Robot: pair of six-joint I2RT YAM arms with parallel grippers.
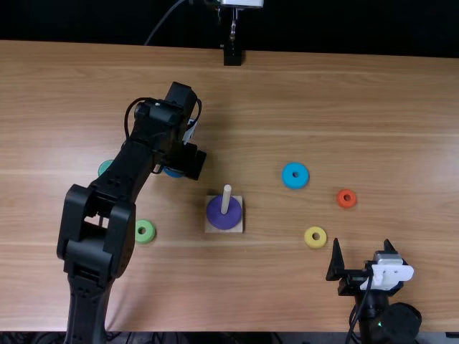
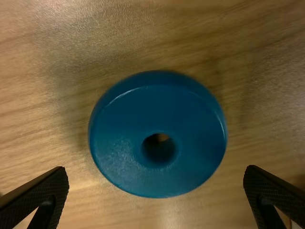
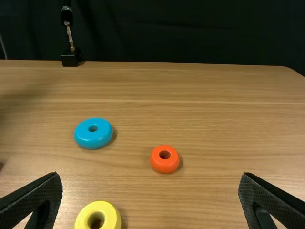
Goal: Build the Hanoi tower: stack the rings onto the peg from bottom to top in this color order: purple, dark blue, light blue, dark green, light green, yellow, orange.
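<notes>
The light wooden worktop carries everything. Over its left half reaches the left arm, bent so that its gripper points down. The left gripper is released, with its fingers parted wide on either side of the next ring and not touching it. At the near edge, toward the right, the right gripper is also released and holds nothing.

The square base sits near the middle with its pale peg standing up. The purple ring, widest of the set, is already threaded on it, so the first layer is done.

Next in size is the dark blue ring, flat on the worktop, left of the base and farther off. Fetching it appears to be the step in hand. The next move calls for lowering the left gripper until its fingers flank the ring, closing on the sides, lifting clear of the peg's top, then carrying it right and nearer to set its hole over the peg.

The light blue ring lies right of the peg and slightly farther. The dark green ring is far left, partly hidden by the left arm; the light green ring lies nearer, left of the base. The yellow ring rests to the right, and the orange ring, smallest, farther right still.
</notes>
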